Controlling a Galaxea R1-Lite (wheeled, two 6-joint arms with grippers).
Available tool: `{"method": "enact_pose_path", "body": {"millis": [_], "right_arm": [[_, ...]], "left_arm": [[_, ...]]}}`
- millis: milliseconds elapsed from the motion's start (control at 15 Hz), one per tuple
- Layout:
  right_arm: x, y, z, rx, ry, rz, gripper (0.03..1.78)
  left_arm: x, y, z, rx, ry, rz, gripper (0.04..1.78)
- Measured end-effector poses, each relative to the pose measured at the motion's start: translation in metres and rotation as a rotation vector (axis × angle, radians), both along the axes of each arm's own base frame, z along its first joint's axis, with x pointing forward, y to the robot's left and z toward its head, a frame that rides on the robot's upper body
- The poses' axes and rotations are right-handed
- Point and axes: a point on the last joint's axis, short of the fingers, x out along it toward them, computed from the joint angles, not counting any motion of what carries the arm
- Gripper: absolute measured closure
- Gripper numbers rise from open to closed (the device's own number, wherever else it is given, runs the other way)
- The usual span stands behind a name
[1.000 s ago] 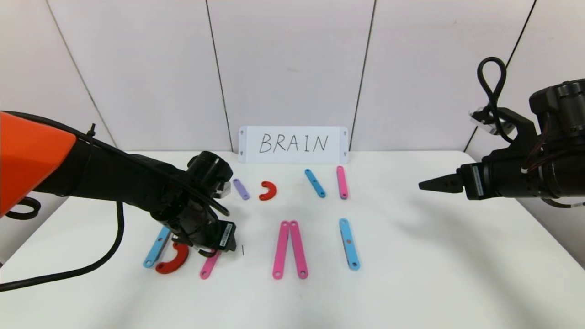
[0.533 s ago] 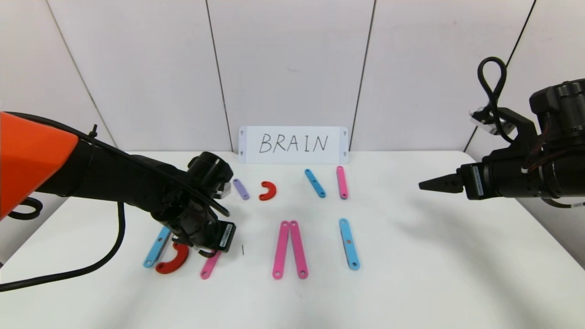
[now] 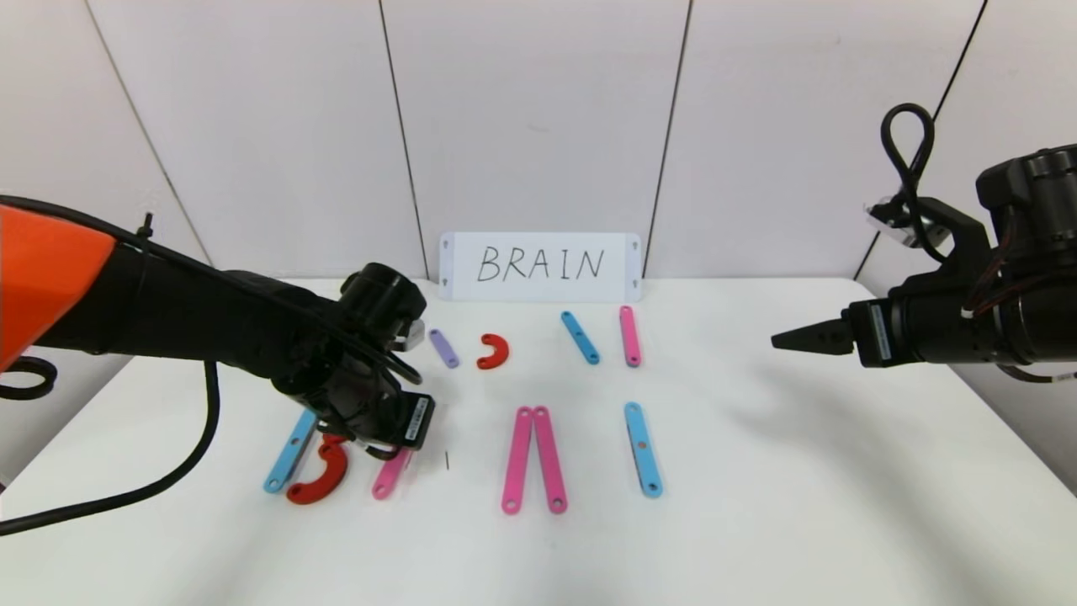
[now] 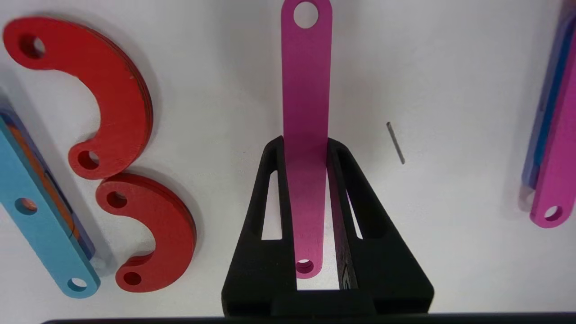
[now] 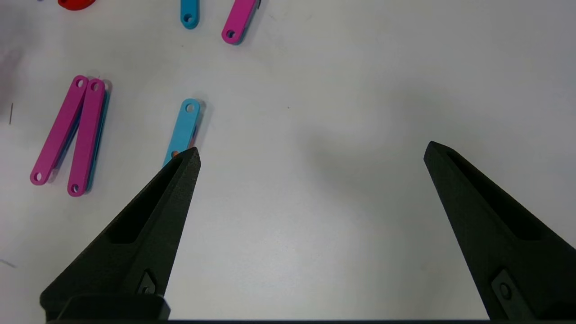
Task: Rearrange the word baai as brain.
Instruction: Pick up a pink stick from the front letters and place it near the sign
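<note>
1. Left pincer (image 4: 306,144) low over the near-left part of the counter (image 3: 757,505), clamped on a pink strip (image 4: 306,112); both fingers (image 4: 274,180) pressed against the strip's long edges, the strip running straight out beyond the tips.
2. Just beside the left pincer, on the side away from the robot's centre: two red arcs (image 4: 112,103) stacked end to end, and past them a light-blue strip (image 4: 40,211); together the letter B.
3. On the other side of the left pincer, well apart: two long pink strips (image 3: 533,459) meeting at their far ends like an A without its bar, then a lone blue strip (image 3: 643,449).
4. Beyond the left pincer, toward the card reading BRAIN (image 3: 540,265): spare pieces, namely a purple strip (image 3: 443,348), a small red arc (image 3: 494,351), a blue strip (image 3: 580,337) and a pink strip (image 3: 629,335).
5. Right pincer (image 5: 310,153) held high over the counter's right side, spread wide, gripping nothing, parked.
6. Step in hand, by judgement: clearing the gripped strip from the spot right after the B.
7. Next move, likely: carry the strip to the back, toward the spare pieces, release, then fetch the small red arc for the R's bowl.
</note>
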Motion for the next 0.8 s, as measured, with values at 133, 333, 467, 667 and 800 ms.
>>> {"method": "enact_pose_path", "body": {"millis": [133,333,467,667,800], "right_arm": [[0.0,-0.001,0.0,0.001,-0.001,-0.001,0.07],[-0.001,-0.003,0.001,0.004,-0.004,-0.006,0.07],[-0.001,-0.004,0.002,0.005,-0.007,-0.01,0.07],[-0.003,-0.006,0.004,0.006,-0.014,-0.015,0.07],[-0.003,-0.007,0.005,0.006,-0.016,-0.02,0.07]], "left_arm": [[0.003,-0.002,0.012,-0.014,-0.044,-0.011,1.54],[0.009,-0.009,0.031,-0.037,-0.096,-0.022,1.54],[0.015,-0.016,0.041,-0.051,-0.128,-0.032,1.54],[0.026,-0.032,0.057,-0.08,-0.185,-0.055,1.54],[0.036,-0.046,0.065,-0.103,-0.225,-0.071,1.54]]}}
